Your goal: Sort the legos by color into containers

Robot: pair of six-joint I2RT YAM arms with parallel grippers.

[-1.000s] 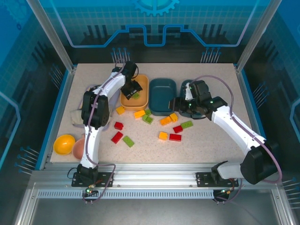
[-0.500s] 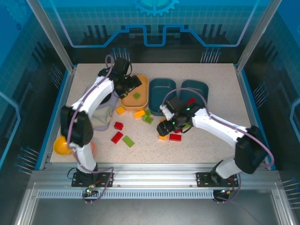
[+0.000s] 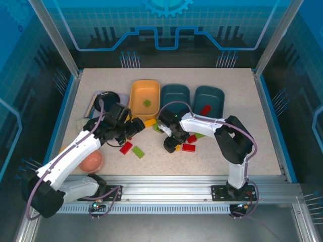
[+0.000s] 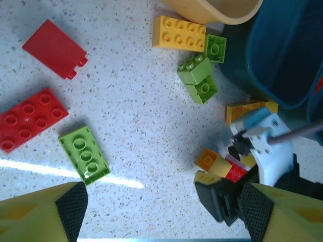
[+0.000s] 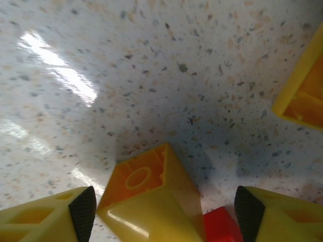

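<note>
One to take first: yellow brick (image 5: 151, 201), tipped onto an edge on the worktop (image 5: 151, 75), hollow underside showing, red brick (image 5: 222, 227) just beside it and seemingly touching. Looks light, rigid and glossy, so likely to skate or roll over under a one-sided push. Best pinched low across two flat opposite walls, not over the studs or on a corner. Needs little squeeze, being stiff plastic with no give.

Sits between the fingers of the right pincer (image 5: 165, 201), jaws apart and straddling it, not clamped on anything yet. Probably belongs in the yellow tub (image 3: 145, 89), well apart toward the back of the worktop. Holds a green brick (image 3: 147, 103) already, though, so the colour pairing stays uncertain.

Right arm: doubled back on itself, forearm reaching left toward the loose pile, wrist pitched steeply down at the worktop.

Left pincer (image 4: 162, 199): open wide and empty, held above the worktop, looking down on a long green brick (image 4: 83, 154) near its left finger. Left arm: stretched low and diagonal from its base toward the middle, close to the right arm's wrist.
</note>
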